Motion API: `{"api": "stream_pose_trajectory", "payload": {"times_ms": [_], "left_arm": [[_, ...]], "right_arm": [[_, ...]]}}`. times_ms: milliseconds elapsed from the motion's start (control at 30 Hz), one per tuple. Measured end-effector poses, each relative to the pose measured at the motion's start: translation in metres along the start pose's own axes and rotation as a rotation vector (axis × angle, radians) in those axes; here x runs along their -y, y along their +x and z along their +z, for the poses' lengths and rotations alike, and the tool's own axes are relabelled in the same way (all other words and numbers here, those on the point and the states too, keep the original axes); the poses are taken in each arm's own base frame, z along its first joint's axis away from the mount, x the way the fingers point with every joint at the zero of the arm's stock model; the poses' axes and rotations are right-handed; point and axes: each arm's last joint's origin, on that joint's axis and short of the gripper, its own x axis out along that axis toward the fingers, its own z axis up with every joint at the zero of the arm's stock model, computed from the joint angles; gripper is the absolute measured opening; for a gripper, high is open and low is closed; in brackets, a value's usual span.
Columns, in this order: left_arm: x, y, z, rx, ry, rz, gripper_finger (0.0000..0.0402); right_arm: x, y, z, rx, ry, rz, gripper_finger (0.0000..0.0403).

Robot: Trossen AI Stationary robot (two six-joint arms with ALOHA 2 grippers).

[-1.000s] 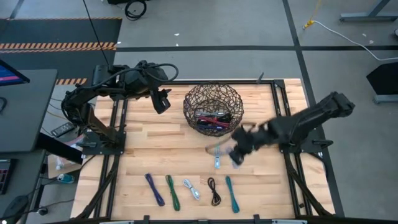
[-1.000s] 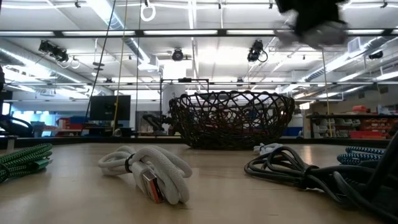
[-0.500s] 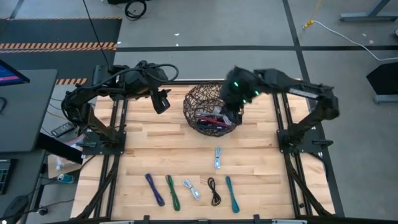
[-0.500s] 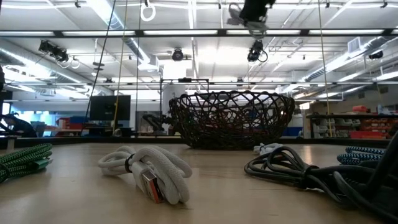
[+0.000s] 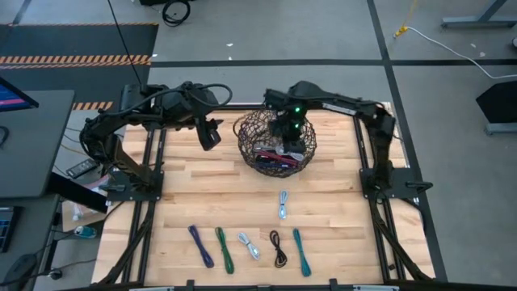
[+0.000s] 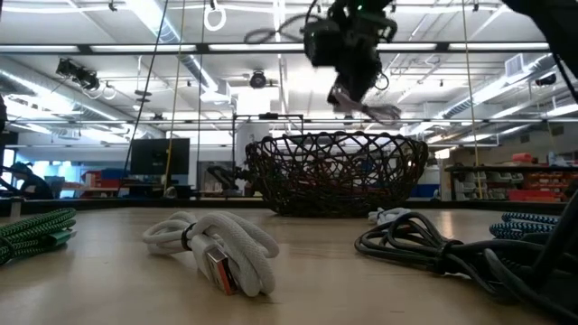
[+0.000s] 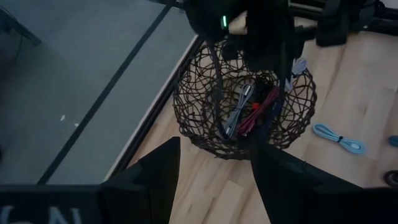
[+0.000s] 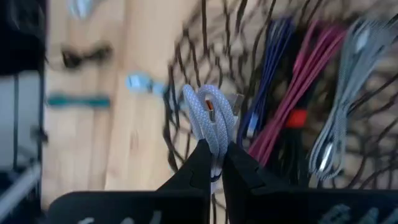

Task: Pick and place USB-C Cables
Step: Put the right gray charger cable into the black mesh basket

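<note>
Worktop was pale wood planks; basket dark brown woven wire holding magenta, purple and silvery grey cables. Row on worktop: purple, green, white-blue, black, teal, plus light blue alone. Right gripper fingers were black, pinching a pale braided cable with an orange plug insert.

Overhead shot is looking evenly lit, with the table showing bright and only soft shadows falling under the arms. At table height, the ceiling strip lights are glaring hard, and the white cable up close is going a bit soft. Left wrist feed is running dim, with its own fingers sitting as dark blurry shapes. Right wrist feed is smearing badly; the wire basket is streaking with motion blur.
</note>
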Motion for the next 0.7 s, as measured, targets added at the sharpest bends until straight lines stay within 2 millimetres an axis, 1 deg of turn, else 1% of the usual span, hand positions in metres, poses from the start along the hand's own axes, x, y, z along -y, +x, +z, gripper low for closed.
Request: {"api": "stream_pose_trajectory", "payload": {"times_ms": [100, 200, 333, 500, 700], "left_arm": [[0.000, 0.000, 0.000, 0.000, -0.009, 0.000, 0.0201], [0.000, 0.000, 0.000, 0.000, -0.009, 0.000, 0.0201], [0.000, 0.000, 0.000, 0.000, -0.010, 0.001, 0.0201], [0.000, 0.000, 0.000, 0.000, -0.010, 0.001, 0.0201], [0.000, 0.000, 0.000, 0.000, -0.010, 0.001, 0.0201]], "right_arm": [[0.007, 0.017, 0.003, -0.097, -0.033, -0.018, 0.0019], [0.011, 0.023, 0.010, -0.055, -0.070, -0.038, 0.0019], [0.009, 0.029, 0.015, -0.046, -0.126, -0.040, 0.0019], [0.006, 0.031, 0.023, -0.002, -0.175, -0.072, 0.0019], [0.007, 0.031, 0.025, 0.011, -0.197, -0.081, 0.0019]]}}
